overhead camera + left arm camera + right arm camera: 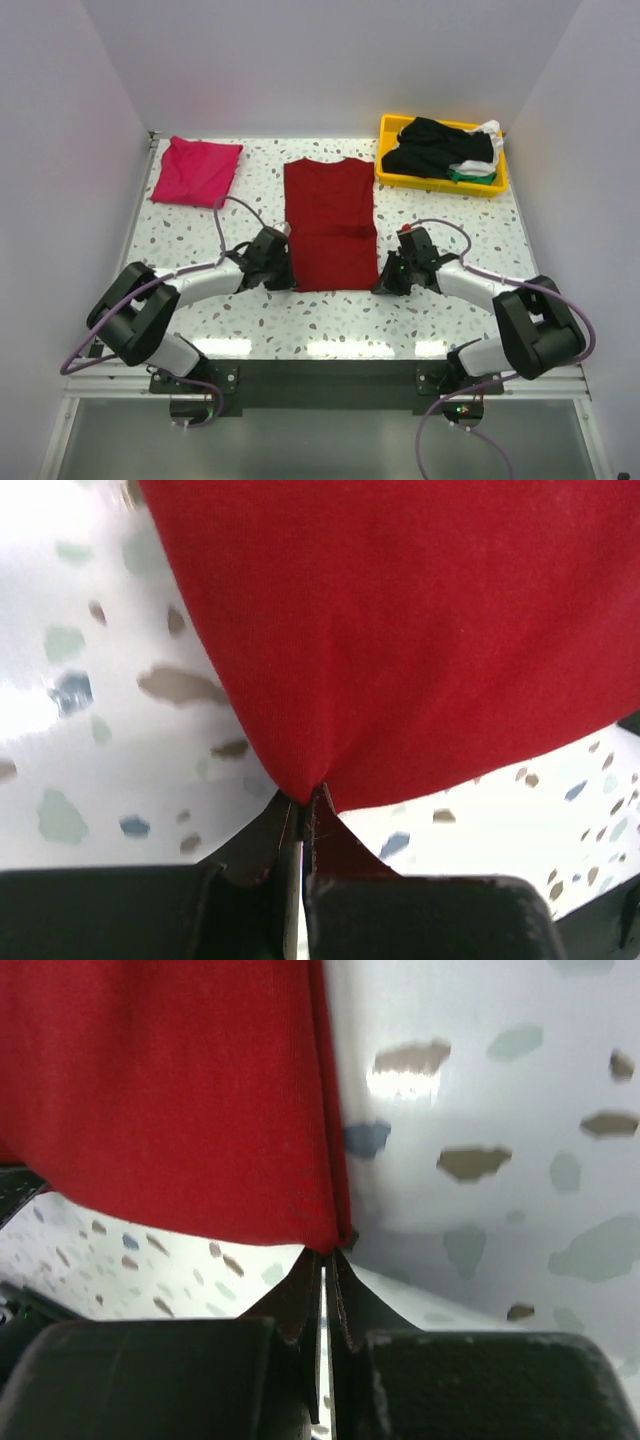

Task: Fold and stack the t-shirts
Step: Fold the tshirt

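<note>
A dark red t-shirt (pixel 329 223) lies folded into a long strip on the middle of the table. My left gripper (pixel 284 274) is shut on its near left corner, which shows pinched between the fingers in the left wrist view (pixel 306 798). My right gripper (pixel 381 283) is shut on its near right corner, pinched the same way in the right wrist view (pixel 330 1248). A magenta-pink t-shirt (pixel 197 170) lies folded at the far left. Black (pixel 435 145), white (pixel 488 128) and green (pixel 462 177) shirts lie in the yellow tray.
The yellow plastic tray (pixel 392 176) stands at the far right corner. White walls close off the table at the back and both sides. Purple cables run along both arms.
</note>
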Robot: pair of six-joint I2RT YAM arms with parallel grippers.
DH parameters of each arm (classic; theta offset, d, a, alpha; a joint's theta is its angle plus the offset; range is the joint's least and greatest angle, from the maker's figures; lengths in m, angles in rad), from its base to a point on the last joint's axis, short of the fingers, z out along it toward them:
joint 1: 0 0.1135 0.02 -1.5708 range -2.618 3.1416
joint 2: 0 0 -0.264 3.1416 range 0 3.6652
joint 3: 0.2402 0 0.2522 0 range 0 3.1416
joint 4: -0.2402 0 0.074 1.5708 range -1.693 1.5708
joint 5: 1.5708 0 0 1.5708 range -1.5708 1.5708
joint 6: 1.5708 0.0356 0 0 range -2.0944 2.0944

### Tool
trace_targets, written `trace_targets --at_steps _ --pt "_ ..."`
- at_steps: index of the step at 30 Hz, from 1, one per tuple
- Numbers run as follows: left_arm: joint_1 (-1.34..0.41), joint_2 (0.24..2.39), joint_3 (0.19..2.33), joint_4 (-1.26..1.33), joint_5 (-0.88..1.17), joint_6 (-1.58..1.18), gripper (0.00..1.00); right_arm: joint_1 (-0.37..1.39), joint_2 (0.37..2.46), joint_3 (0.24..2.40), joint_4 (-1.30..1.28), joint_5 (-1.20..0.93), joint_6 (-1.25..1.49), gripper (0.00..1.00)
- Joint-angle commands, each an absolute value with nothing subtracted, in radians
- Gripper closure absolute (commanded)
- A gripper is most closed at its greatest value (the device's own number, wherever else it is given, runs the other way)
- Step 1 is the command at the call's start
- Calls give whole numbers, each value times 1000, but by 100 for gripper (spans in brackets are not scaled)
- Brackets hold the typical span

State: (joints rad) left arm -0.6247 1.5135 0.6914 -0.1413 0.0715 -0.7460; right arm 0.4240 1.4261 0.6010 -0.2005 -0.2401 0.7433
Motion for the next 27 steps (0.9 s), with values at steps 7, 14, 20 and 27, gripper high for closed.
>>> trace_targets --at_steps 7,14,20,27 --pt "-798 1160 554 -412 103 -827 100 440 981 483 -573 -394 689 100" --pt "-827 829 598 -537 215 -838 100 445 620 589 -819 -476 733 100" --pt "-825 974 828 -661 95 -746 100 443 803 757 -793 -379 658 100" --pt "-678 1132 946 -546 37 -683 100 436 1020 968 -701 -128 584 100"
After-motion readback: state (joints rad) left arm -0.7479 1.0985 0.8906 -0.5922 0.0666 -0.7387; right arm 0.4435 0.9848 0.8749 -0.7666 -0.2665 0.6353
